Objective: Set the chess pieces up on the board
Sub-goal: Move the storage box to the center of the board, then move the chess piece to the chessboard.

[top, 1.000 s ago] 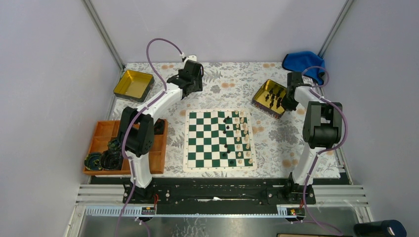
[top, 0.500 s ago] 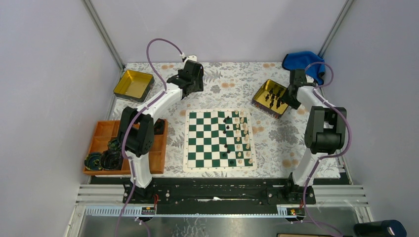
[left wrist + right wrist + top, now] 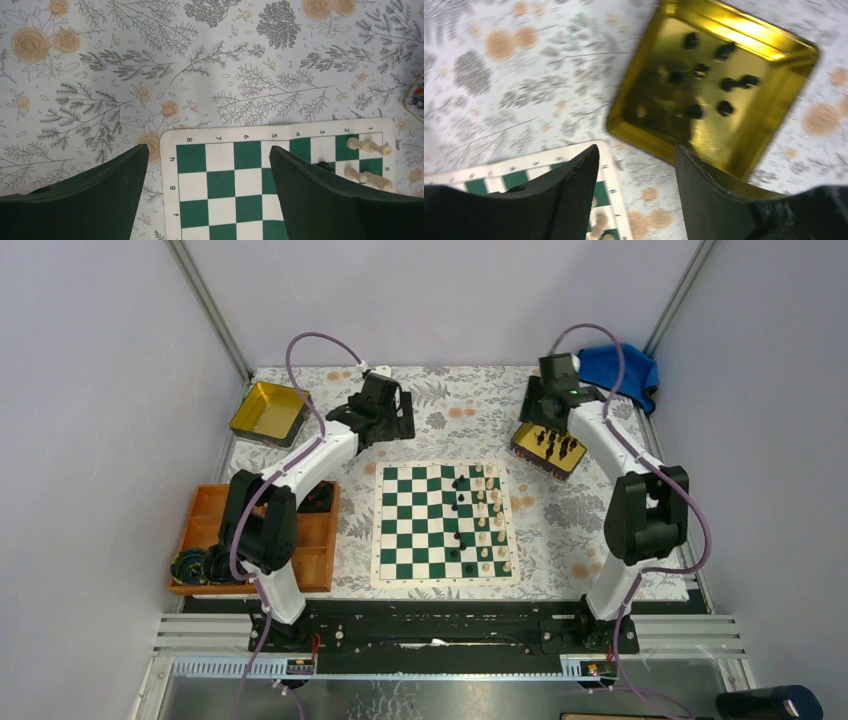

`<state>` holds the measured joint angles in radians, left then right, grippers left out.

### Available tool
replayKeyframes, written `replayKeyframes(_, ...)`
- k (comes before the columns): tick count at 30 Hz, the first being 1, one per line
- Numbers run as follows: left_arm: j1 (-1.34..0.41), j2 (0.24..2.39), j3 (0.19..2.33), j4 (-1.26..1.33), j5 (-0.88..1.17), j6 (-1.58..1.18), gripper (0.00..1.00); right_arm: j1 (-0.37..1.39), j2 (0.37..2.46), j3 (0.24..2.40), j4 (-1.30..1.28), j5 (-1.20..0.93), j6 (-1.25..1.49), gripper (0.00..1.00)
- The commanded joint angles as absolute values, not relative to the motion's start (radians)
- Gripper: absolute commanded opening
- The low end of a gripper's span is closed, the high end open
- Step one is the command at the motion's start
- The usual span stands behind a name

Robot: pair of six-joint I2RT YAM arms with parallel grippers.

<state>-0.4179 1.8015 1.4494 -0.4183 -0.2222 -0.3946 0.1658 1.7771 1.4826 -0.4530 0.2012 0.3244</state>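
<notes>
Fingers (image 3: 115, 190) of the left gripper (image 3: 207, 152) are spread wide and hold nothing, hanging near the far-left corner of the board (image 3: 220, 185). On the other side, the right gripper (image 3: 636, 152) is likewise parted and empty, just beside the gold tin (image 3: 644, 132). A cluster of black chess pieces (image 3: 696, 111) lies inside it. A few more stand on the board's right half, next to the cream figures (image 3: 488, 530).

- Top view: high and behind, looking down on the whole table (image 3: 450, 420).
- Left wrist: looks down between left fingers (image 3: 75, 200); board (image 3: 225, 190) corner just ahead.
- Right wrist: closer, tilted; tin (image 3: 659, 110) beyond right fingers (image 3: 569, 200), same board's corner between them.
</notes>
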Motion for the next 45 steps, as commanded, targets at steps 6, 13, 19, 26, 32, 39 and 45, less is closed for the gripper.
replayKeyframes(6, -0.411, 1.678, 1.336, -0.358, -0.178, -0.454, 0.99, 0.382, 1.892, 1.645, -0.515, 0.124, 0.236, 0.64)
replayKeyframes(13, -0.411, 1.609, 1.264, -0.344, -0.183, -0.465, 0.99, 0.511, 1.942, 1.653, -0.534, 0.128, 0.237, 0.61)
replayKeyframes(19, -0.41, 1.58, 1.234, -0.343, -0.188, -0.46, 0.99, 0.569, 1.964, 1.621, -0.522, 0.123, 0.256, 0.58)
replayKeyframes(26, -0.411, 1.568, 1.208, -0.337, -0.189, -0.456, 0.99, 0.597, 1.993, 1.602, -0.516, 0.111, 0.271, 0.5)
replayKeyframes(32, -0.411, 1.562, 1.198, -0.337, -0.199, -0.448, 0.99, 0.607, 2.006, 1.567, -0.507, 0.109, 0.286, 0.42)
replayKeyframes(39, -0.411, 1.566, 1.197, -0.337, -0.202, -0.443, 0.99, 0.607, 2.022, 1.547, -0.496, 0.109, 0.29, 0.42)
replayKeyframes(45, -0.411, 1.572, 1.198, -0.337, -0.201, -0.44, 0.99, 0.608, 2.045, 1.545, -0.491, 0.114, 0.29, 0.42)
